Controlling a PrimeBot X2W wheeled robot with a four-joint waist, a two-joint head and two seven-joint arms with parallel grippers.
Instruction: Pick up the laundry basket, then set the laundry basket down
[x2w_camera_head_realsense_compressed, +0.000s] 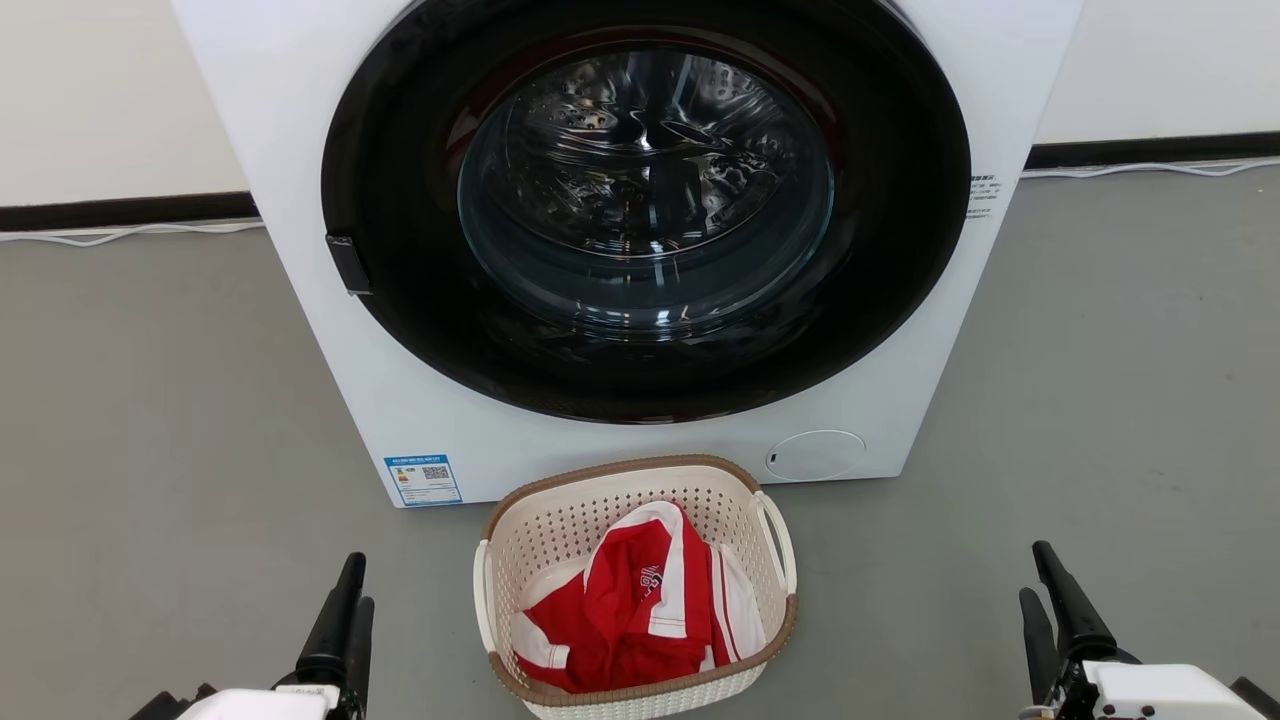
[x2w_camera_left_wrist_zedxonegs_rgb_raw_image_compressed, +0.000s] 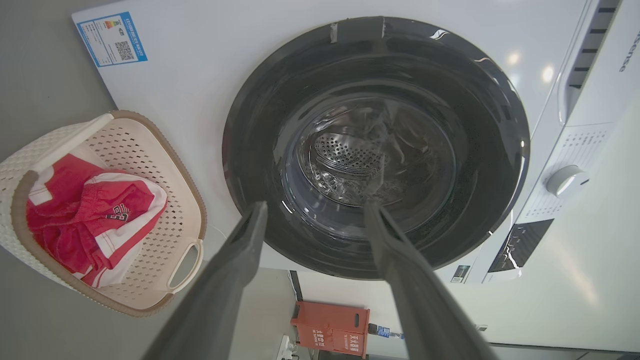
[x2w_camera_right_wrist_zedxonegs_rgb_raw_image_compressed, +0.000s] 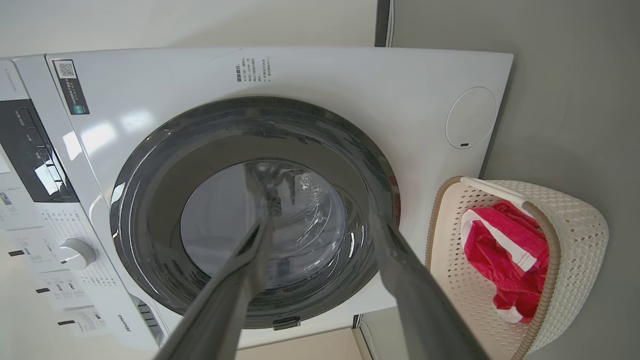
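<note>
The laundry basket (x2w_camera_head_realsense_compressed: 570, 520) stands upright on the grey floor, just in front of the washing machine. It is cream-white and perforated, with a brown rim and white loop handles, and a red and white garment (x2w_camera_head_realsense_compressed: 640, 610) lies inside. My left gripper (x2w_camera_head_realsense_compressed: 352, 585) is at the lower left, open and empty, well to the left of the basket. My right gripper (x2w_camera_head_realsense_compressed: 1038, 572) is at the lower right, open and empty, well to the right of it. In the left wrist view the left gripper (x2w_camera_left_wrist_zedxonegs_rgb_raw_image_compressed: 315, 207) has its fingers spread, with the basket (x2w_camera_left_wrist_zedxonegs_rgb_raw_image_compressed: 150, 165) off to the side. In the right wrist view the right gripper (x2w_camera_right_wrist_zedxonegs_rgb_raw_image_compressed: 321, 222) is spread too, beside the basket (x2w_camera_right_wrist_zedxonegs_rgb_raw_image_compressed: 575, 220).
A white front-loading washing machine (x2w_camera_head_realsense_compressed: 300, 150) with a shut round dark door (x2w_camera_head_realsense_compressed: 645, 190) rises right behind the basket. Grey floor (x2w_camera_head_realsense_compressed: 150, 450) stretches on both sides. A white cable (x2w_camera_head_realsense_compressed: 120, 235) runs along the wall's base. A red box (x2w_camera_left_wrist_zedxonegs_rgb_raw_image_compressed: 332, 327) shows beyond the machine.
</note>
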